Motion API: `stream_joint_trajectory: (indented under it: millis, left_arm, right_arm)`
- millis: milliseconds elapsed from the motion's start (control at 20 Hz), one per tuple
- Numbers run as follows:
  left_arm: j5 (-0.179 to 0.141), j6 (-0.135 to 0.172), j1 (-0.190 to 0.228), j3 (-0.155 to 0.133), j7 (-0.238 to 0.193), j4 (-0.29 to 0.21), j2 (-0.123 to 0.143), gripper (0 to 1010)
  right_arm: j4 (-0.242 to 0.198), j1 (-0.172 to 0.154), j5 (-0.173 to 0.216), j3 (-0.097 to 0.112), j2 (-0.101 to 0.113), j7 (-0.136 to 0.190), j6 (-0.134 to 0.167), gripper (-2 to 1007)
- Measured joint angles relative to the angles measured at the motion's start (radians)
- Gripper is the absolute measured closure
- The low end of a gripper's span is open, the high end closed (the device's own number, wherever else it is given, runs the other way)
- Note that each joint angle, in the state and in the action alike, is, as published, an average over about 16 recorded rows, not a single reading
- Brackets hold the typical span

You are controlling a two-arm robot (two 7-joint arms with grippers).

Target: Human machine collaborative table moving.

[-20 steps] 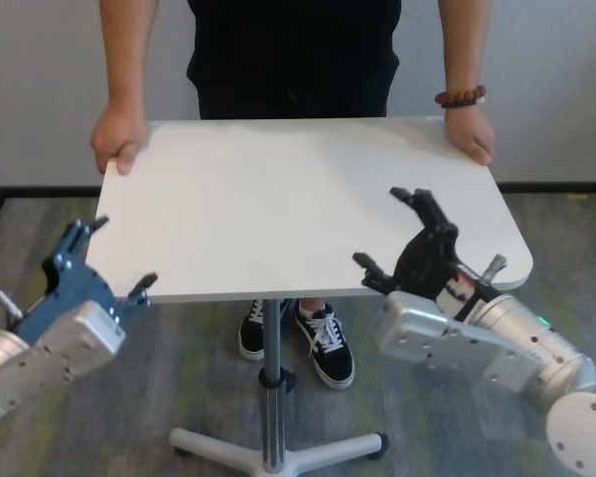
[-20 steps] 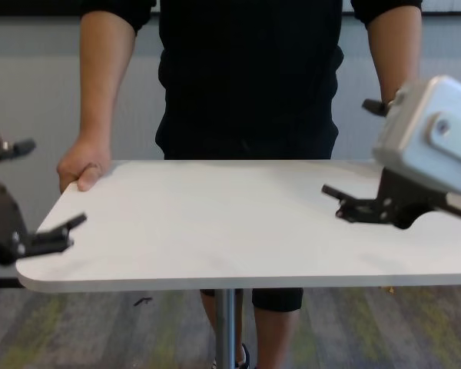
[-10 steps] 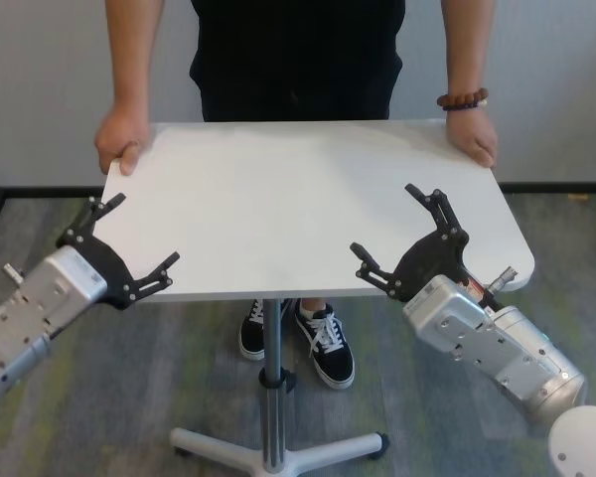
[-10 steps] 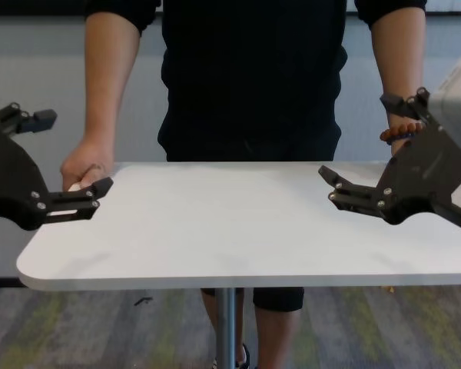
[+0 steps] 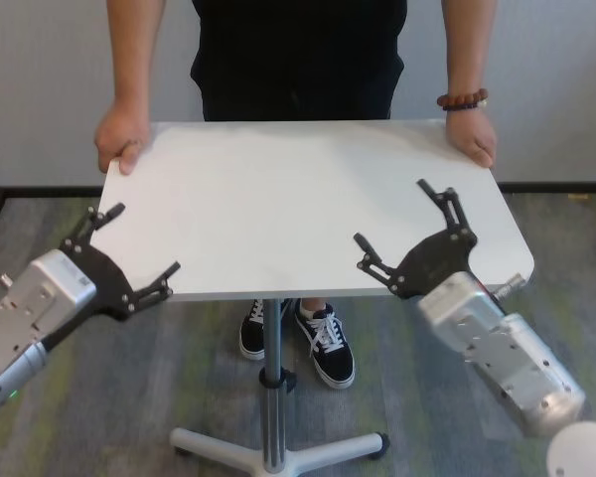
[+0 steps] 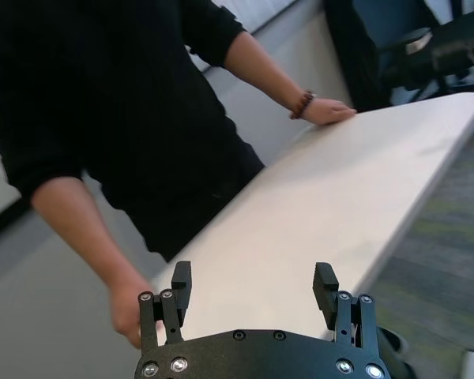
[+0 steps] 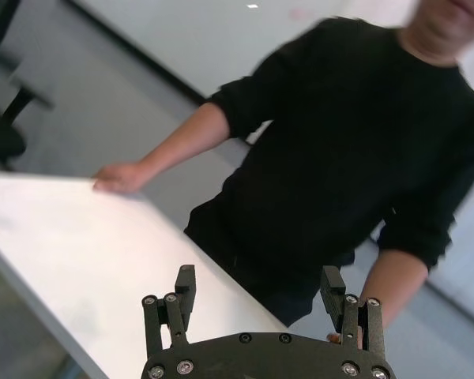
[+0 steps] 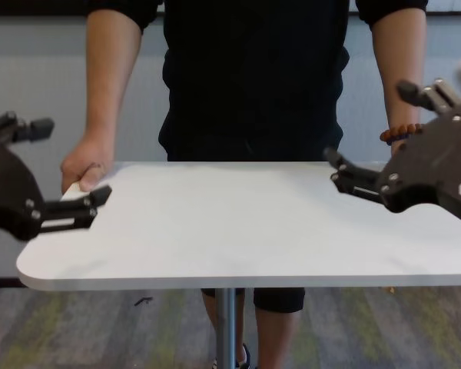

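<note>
Head view shows both arms swung level over the last second: left pincer (image 5: 132,251) spread at the counter's (image 5: 298,199) near-left corner, right pincer (image 5: 405,231) spread near its near-right, nothing gripped while the human (image 5: 298,50) holds the far edge

Table (image 5: 278,209) top bare between end effectors; human (image 5: 298,50) hands block far corners.

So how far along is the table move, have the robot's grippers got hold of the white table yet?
Done: the person in the black shirt already grips the far corners of the white rectangular tabletop. In hand: the left gripper and right gripper, both black claws, are open at the near edge, gripping nothing. Left: closing on the edge, then carrying the table together.
</note>
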Motion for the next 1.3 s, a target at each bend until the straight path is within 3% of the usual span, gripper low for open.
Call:
stream_joint_trajectory:
  millis: [500, 1300]
  left_arm:
    - [-0.015, 0.007, 0.016, -0.005, -0.008, -0.009, 0.006, 10]
    - [0.002, 0.000, 0.011, -0.002, 0.001, -0.004, 0.003, 10]
  right_arm:
    - [-0.040, -0.056, 0.010, 0.015, -0.036, -0.038, -0.013, 4]
    - [-0.032, -0.046, 0.019, 0.013, -0.032, -0.029, -0.014, 4]
